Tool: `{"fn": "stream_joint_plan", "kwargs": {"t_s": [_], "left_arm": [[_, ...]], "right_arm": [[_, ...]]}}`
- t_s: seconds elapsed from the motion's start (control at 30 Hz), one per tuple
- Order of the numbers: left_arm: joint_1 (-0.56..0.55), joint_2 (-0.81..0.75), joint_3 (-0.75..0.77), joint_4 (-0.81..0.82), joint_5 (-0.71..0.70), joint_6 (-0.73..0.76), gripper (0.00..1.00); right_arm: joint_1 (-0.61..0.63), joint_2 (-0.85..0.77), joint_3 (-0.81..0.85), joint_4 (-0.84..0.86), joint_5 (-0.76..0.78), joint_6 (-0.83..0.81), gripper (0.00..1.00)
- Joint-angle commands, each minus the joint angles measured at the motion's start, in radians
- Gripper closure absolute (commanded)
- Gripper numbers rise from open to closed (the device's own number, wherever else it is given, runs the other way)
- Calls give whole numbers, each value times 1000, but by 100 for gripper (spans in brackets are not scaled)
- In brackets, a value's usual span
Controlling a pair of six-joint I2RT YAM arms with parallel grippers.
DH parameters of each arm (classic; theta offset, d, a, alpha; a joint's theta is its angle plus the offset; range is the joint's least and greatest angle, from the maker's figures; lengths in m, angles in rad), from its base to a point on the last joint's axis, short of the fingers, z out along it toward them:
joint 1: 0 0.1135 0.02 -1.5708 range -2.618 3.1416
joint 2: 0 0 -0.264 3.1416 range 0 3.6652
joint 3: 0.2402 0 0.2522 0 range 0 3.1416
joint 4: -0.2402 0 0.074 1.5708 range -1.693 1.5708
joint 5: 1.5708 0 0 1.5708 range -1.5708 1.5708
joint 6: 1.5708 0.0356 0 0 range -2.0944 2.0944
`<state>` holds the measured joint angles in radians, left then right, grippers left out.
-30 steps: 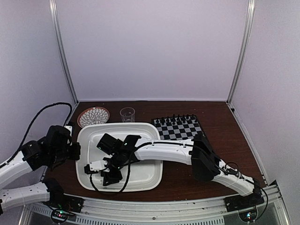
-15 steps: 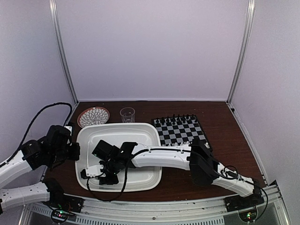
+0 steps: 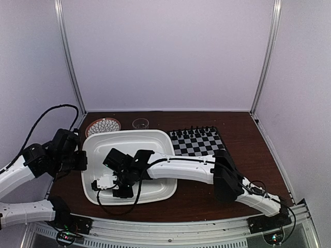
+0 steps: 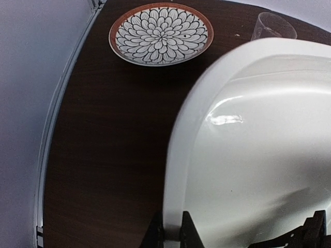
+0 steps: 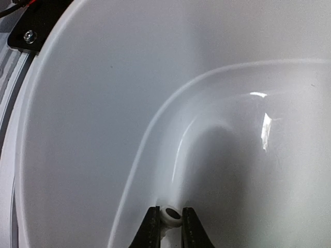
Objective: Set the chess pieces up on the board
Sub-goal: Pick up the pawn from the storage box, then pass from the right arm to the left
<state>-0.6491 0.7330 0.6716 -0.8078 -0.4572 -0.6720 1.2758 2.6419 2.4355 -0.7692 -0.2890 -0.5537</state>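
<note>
My right gripper (image 5: 169, 223) is shut on a tiny white chess piece (image 5: 170, 215), base end towards the camera, low in the near-left corner of the white tray (image 5: 77, 129). Seen from the top, the right gripper (image 3: 117, 189) hides that piece. My left gripper (image 4: 172, 235) is shut on the tray's left rim (image 4: 178, 155), and from above it (image 3: 80, 160) sits at the tray's left edge (image 3: 88, 155). The board (image 3: 199, 143) lies to the right of the tray, with a row of black chessmen (image 3: 194, 130) along its far edge. No other white pieces show.
A patterned round plate (image 3: 102, 125) (image 4: 161, 33) and a clear glass (image 3: 140, 123) (image 4: 273, 26) stand behind the tray. The right arm stretches across the tray's near side. Walls close in the table on the left, back and right.
The right gripper has closed from half open onto the white piece in the tray's corner. The tray has shifted and its left side looks raised in the left gripper.
</note>
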Motion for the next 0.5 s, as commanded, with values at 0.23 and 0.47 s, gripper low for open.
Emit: {"fn": "stream_joint_plan", "kwargs": {"t_s": [0.23,0.47], "left_arm": [[-2,126,91,-67,49,-60,100],[46,226,109,-92,156,-64,100]], "right_arm": [[-97,-183,-37,-69,-236,204,91],[-162,-240,-63,-65,-371,299,91]]}}
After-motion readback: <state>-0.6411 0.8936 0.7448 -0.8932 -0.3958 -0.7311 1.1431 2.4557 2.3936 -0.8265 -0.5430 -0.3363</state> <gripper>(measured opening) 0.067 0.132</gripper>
